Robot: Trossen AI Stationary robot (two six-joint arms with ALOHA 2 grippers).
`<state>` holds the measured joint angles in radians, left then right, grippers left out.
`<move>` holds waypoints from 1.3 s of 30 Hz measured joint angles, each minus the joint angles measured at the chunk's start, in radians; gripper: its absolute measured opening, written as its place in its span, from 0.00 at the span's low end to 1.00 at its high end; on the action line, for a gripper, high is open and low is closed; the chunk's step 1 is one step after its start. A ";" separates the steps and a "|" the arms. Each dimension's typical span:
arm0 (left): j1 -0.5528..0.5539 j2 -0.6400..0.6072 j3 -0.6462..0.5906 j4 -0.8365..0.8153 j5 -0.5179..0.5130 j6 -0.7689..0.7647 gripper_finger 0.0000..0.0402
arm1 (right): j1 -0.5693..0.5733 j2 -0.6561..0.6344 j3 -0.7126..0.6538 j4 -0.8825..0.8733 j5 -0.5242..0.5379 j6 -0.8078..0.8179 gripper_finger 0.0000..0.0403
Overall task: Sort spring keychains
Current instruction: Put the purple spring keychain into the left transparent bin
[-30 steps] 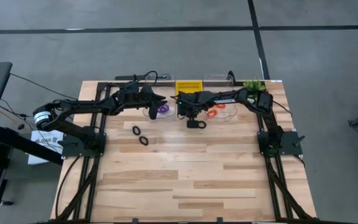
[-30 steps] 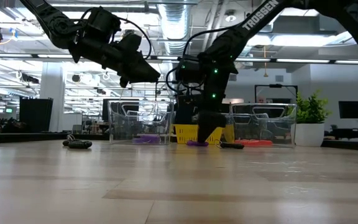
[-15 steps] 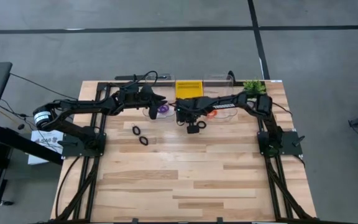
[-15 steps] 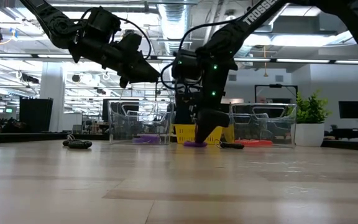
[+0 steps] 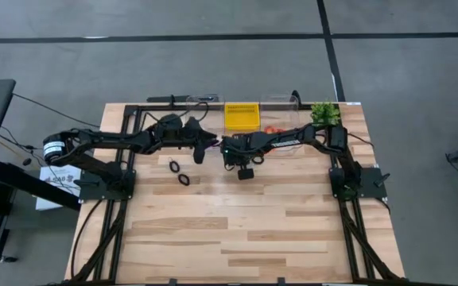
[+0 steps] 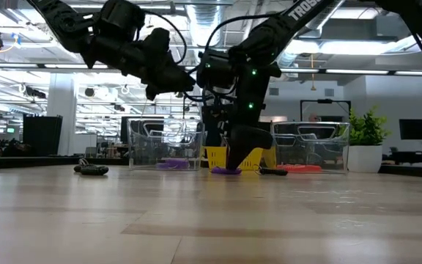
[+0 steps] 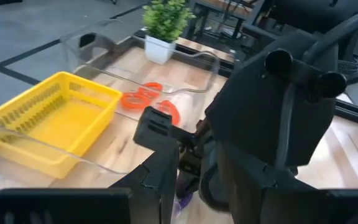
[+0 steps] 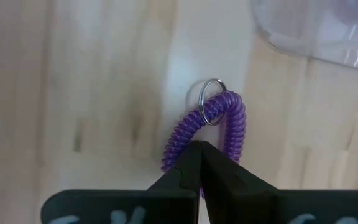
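The right claw (image 8: 194,152) is clamped tight on a purple spring keychain (image 8: 213,127), pinching one end of the coil so the loop and its little metal ring (image 8: 211,102) stick out ahead of the fingers, low over the wooden table (image 5: 245,230). From above, that claw (image 5: 230,148) sits mid-table, just in front of the yellow basket (image 5: 242,114) and between the two clear bins. The left claw (image 5: 211,145) hangs close by, right next to it, with its fingers part way apart and nothing visible between them. Looks like the purple one is on its way to the left bin (image 6: 164,147), where more purple coils (image 6: 170,165) already lie; the orange ones (image 7: 148,98) are in the right bin (image 7: 166,68). To do this well, I'd say lift enough that the dangling loop clears the bin wall, keep the grip firm since only the end of the coil is caught, and mind the left arm, because the two are crowded together here. Let go only once the loop hangs inside the walls, as a springy coil could bounce out. Two black keychains (image 5: 179,172) lie well off to the left on the bare wood, not yet sorted.
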<state>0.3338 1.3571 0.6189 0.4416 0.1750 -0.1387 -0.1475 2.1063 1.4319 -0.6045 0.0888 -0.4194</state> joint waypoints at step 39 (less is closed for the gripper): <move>-0.978 0.002 -0.084 -0.060 -0.918 -0.487 0.28 | 0.464 0.002 0.001 -0.030 0.083 0.615 0.00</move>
<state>-0.6444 1.3594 0.5354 0.3820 -0.7427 -0.6254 0.3166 2.1082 1.4330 -0.6342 0.1722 0.1960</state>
